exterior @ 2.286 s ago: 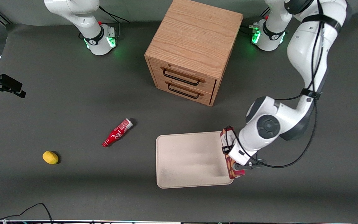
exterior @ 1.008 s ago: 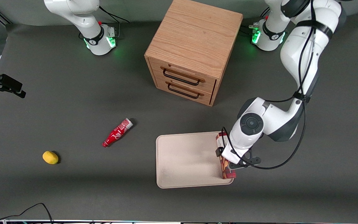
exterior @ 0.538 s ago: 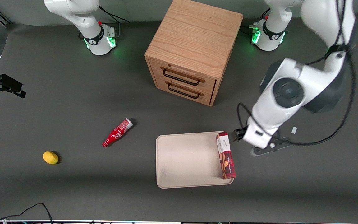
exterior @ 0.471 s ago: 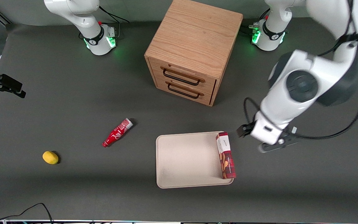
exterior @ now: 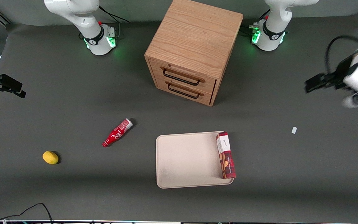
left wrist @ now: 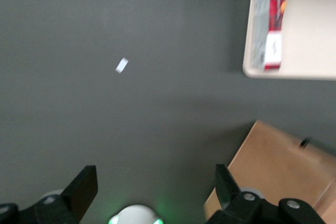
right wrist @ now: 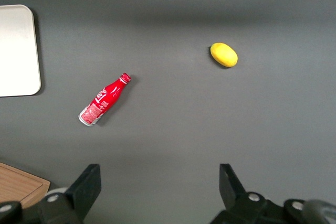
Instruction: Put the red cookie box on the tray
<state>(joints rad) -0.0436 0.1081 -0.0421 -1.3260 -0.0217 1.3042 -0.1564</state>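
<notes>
**On the tray, box down and claw away**

On the tray (exterior: 188, 158), along the edge toward the working arm's end of the desk (exterior: 73, 102), lies the red cookie box (exterior: 226, 155), flat, its white end panel pointing toward the wooden drawer cabinet (exterior: 194, 49). Well apart from the tray, raised over the working arm's end of the desk, hangs the claw (left wrist: 155, 192), fingers spread wide with nothing between them. Between it and the tray a small white scrap (exterior: 294, 130) sits on the desk. Toward the parked arm's end lie a red bottle (exterior: 117, 132) and a yellow lemon (exterior: 50, 157).
</notes>
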